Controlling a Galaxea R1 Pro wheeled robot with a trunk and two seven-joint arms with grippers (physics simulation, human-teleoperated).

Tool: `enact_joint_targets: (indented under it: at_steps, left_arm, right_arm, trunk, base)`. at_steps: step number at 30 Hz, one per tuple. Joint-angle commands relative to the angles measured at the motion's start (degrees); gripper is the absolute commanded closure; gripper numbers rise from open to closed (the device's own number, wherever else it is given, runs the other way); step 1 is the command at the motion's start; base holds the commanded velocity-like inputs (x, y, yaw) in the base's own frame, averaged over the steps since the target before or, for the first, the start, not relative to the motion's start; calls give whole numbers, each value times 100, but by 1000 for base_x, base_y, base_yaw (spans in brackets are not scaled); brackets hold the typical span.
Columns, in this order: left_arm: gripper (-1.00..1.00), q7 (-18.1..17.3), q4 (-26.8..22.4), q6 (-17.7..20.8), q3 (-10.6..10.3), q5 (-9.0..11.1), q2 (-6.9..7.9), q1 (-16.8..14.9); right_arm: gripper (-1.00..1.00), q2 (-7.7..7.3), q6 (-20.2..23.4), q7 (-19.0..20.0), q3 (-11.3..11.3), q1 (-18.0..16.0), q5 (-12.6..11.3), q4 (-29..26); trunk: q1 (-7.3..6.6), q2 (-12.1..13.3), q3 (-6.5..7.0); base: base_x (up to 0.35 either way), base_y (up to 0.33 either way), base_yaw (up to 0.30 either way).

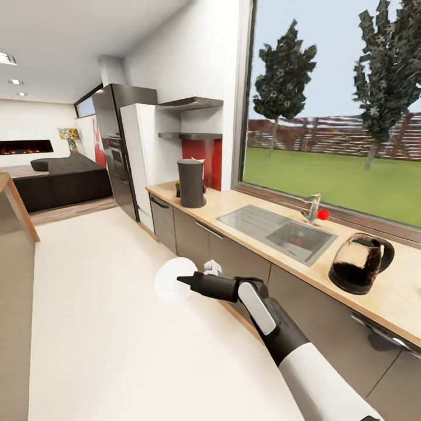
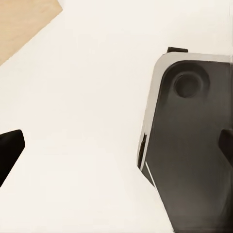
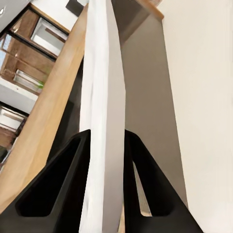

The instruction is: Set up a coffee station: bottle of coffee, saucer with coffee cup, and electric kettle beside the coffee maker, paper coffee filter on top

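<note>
beige countertop point(image 1: 245, 204) ran under the window, with the coffee maker point(image 1: 191, 183) at its far end and the electric kettle point(image 1: 359, 263) well apart beyond the sink point(image 1: 280, 231). our right gripper point(image 1: 186, 281) carried the saucer point(image 1: 172, 280) over the floor. in the right wrist view its fingers point(image 3: 63, 189) clamped the saucer's thin rim point(image 3: 103, 126); we judged it could slip out if we turned quickly. in the left wrist view we could not tell the left gripper's state.

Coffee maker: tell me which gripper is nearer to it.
Right. The right gripper, clamped on the saucer, hangs over the floor short of the coffee maker. The left gripper looks down at floor; its distance is unclear.
</note>
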Motion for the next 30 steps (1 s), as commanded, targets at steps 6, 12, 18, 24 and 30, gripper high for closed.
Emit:
enact_joint_targets:
  at_steps: [6, 12, 18, 24, 30]
  left_arm:
    - [-100, -306, 2, 15, 2, 30, 17, 34]
    - [-100, -314, 0, 53, -4, 29, 15, 35]
    - [-100, -313, -3, 61, -16, 29, 15, 35]
    - [-100, -313, -2, 62, -8, 29, 20, 35]
    - [-100, -313, -4, 60, -7, 38, 32, 35]
  right_arm:
    - [100, 26, -111, -1265, -38, -6, 233, -209]
    - [100, 16, -207, -1621, -7, -6, 252, -525]
    - [100, 0, -205, -1635, -5, -6, 258, -912]
    - [100, -1, -203, -1638, -5, -6, 258, -943]
    - [100, -1, -201, -1640, 2, -6, 258, -940]
  trunk:
    - [4, -13, -13]
    - [4, -13, -13]
    - [4, -13, -13]
    - [4, -13, -13]
    - [4, -13, -13]
  base:
    - [241, 0, 1]
    - [325, 41, 0]
    - [328, 73, 0]
    - [329, 5, 0]
    - [328, 49, 0]
